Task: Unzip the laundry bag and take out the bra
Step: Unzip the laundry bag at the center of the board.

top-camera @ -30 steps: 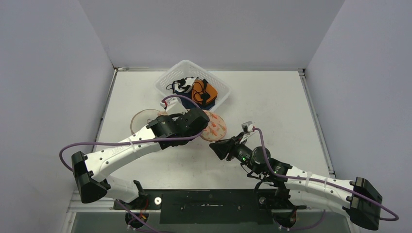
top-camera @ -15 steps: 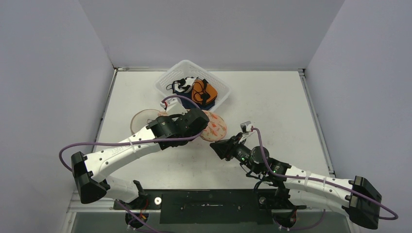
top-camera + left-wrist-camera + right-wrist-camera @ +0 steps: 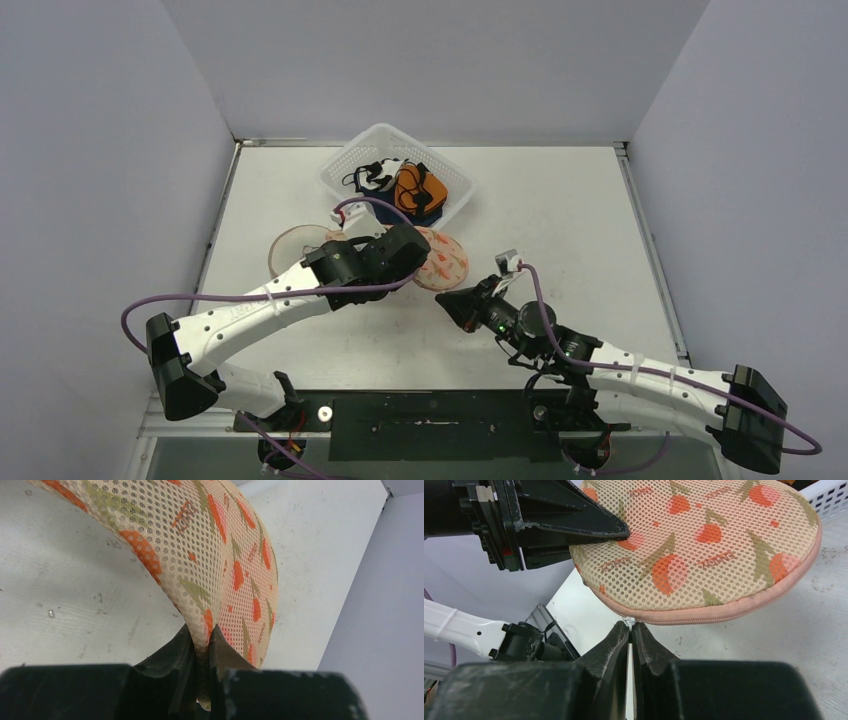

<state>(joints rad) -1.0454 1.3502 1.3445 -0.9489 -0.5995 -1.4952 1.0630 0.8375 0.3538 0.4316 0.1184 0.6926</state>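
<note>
The laundry bag (image 3: 443, 262) is a round beige mesh pouch printed in orange and pink, with a pink zipper round its edge (image 3: 724, 611). It is held up on edge over the table. My left gripper (image 3: 202, 639) is shut on the bag's rim, with mesh pinched between its fingers. My right gripper (image 3: 630, 626) is shut on the small white zipper pull (image 3: 628, 621) at the bag's lower edge. In the top view the right gripper (image 3: 445, 297) touches the bag from the near side. The bra is hidden.
A white plastic basket (image 3: 377, 130) stands behind the bag and holds orange and dark garments (image 3: 415, 188). Its corner shows in the right wrist view (image 3: 830, 494). A pale round disc (image 3: 293, 246) lies left of the left wrist.
The right gripper's jaws have closed onto the zipper pull. Its arm stayed in place. The left gripper keeps its hold and has not moved.
</note>
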